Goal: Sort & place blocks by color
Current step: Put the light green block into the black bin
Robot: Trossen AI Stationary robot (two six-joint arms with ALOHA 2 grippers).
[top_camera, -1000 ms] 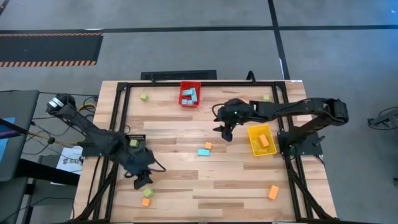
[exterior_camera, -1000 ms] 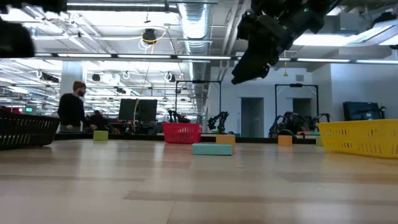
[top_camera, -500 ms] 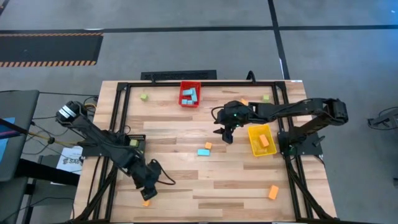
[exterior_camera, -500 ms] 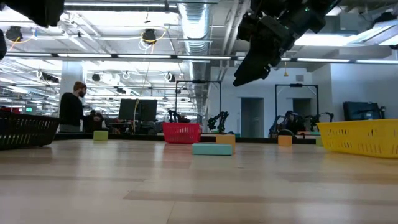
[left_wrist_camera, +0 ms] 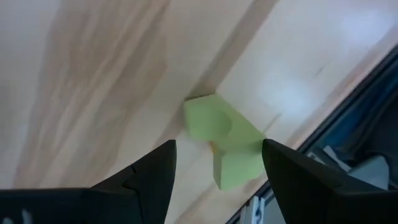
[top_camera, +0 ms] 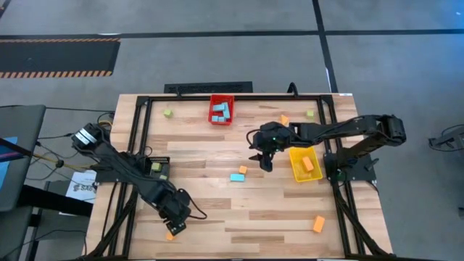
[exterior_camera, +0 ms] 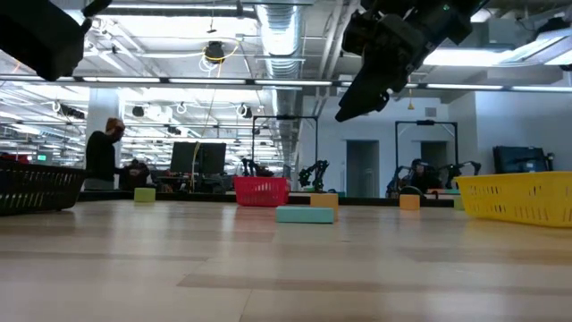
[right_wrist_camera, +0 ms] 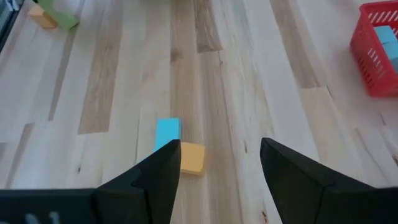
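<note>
Small light-blue, orange and yellow-green blocks lie scattered on the wooden table. My left gripper [top_camera: 176,222] hangs open near the front left, pointing steeply down. A yellow-green block [left_wrist_camera: 214,124] lies flat on the table below it, ahead of the gap between the fingers and untouched, with an orange block [top_camera: 170,235] beside it. My right gripper [top_camera: 264,162] hovers open at mid-table, high above the wood [exterior_camera: 362,89]. A light-blue block [right_wrist_camera: 166,132] and an orange block [right_wrist_camera: 191,158] lie side by side below and in front of it.
A red bin [top_camera: 222,110] with light-blue blocks stands at the far edge. A yellow bin [top_camera: 304,163] with an orange block is at the right, a black bin [top_camera: 158,165] at the left. Loose blocks lie at the far corners [top_camera: 167,113] [top_camera: 310,114] and near right [top_camera: 317,223].
My left gripper has gone down and toward the table's near edge, tipping to point more steeply down. It now stands over the yellow-green block and hides it in the high view. Its fingers have stayed open.
</note>
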